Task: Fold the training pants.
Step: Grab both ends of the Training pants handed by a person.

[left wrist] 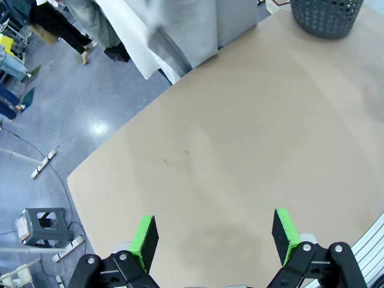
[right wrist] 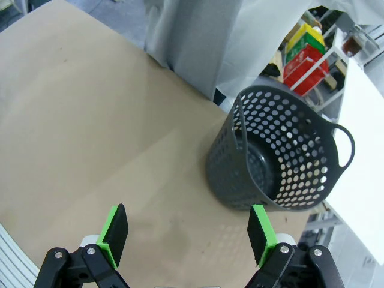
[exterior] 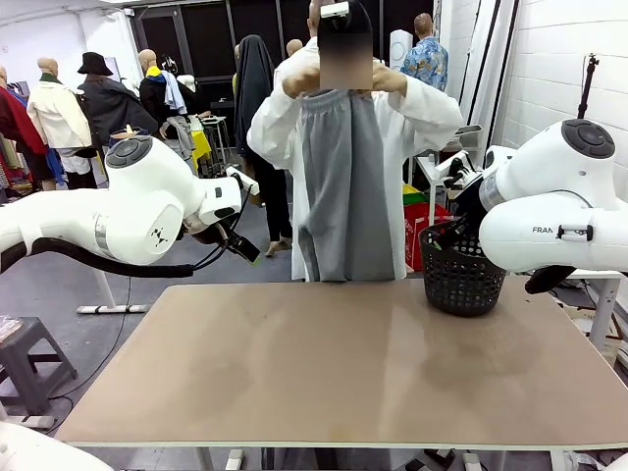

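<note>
A person at the far side of the table holds the light grey training pants (exterior: 339,186) up by the waistband with both hands, and the legs hang down to the table's far edge. The pants also show at the top of the left wrist view (left wrist: 231,21) and the right wrist view (right wrist: 180,27). My left gripper (left wrist: 215,237) hovers open over the bare tabletop, well short of the pants. My right gripper (right wrist: 187,234) is open too, above the table beside the basket. Neither holds anything.
A black mesh basket (exterior: 461,275) (right wrist: 282,162) stands empty at the table's far right corner. The brown tabletop (exterior: 343,363) lies between my arms. A grey stool (exterior: 20,353) stands on the floor to the left.
</note>
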Robot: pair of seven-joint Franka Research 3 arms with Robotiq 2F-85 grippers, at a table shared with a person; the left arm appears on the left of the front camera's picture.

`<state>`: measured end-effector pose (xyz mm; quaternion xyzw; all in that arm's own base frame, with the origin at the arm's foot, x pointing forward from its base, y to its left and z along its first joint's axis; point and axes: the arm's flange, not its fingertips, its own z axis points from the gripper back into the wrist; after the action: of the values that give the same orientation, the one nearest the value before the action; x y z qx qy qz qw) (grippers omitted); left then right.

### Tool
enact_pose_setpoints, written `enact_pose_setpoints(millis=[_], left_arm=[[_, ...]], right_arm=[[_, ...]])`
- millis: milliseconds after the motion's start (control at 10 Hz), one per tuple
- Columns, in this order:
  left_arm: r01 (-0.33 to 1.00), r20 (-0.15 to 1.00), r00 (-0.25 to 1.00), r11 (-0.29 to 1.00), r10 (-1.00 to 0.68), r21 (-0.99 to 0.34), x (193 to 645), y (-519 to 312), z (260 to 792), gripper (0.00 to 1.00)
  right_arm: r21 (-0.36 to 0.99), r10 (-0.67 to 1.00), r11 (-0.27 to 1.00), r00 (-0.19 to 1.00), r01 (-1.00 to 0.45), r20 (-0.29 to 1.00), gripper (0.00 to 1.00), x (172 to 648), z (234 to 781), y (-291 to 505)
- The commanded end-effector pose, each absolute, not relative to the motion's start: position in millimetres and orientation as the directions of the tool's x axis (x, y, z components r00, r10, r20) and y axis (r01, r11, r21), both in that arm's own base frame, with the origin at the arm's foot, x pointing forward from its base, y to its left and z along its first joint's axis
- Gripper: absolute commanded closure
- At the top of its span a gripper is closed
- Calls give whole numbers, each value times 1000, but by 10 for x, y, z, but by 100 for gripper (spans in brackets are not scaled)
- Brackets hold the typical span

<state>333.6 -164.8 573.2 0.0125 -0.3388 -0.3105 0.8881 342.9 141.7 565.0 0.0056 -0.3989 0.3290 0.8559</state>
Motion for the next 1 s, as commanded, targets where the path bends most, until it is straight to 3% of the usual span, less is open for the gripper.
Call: enact_pose_setpoints(millis=[0, 900], left_arm=[[541, 602, 571, 808, -558, 235, 3357, -1652, 5729, 0], [541, 602, 571, 808, -558, 235, 3357, -1652, 5729, 0]], right_arm=[[-254, 559, 783, 462, -568, 688, 0, 3432, 5650, 1421], [-254, 559, 783, 462, -568, 688, 0, 3432, 5650, 1421]])
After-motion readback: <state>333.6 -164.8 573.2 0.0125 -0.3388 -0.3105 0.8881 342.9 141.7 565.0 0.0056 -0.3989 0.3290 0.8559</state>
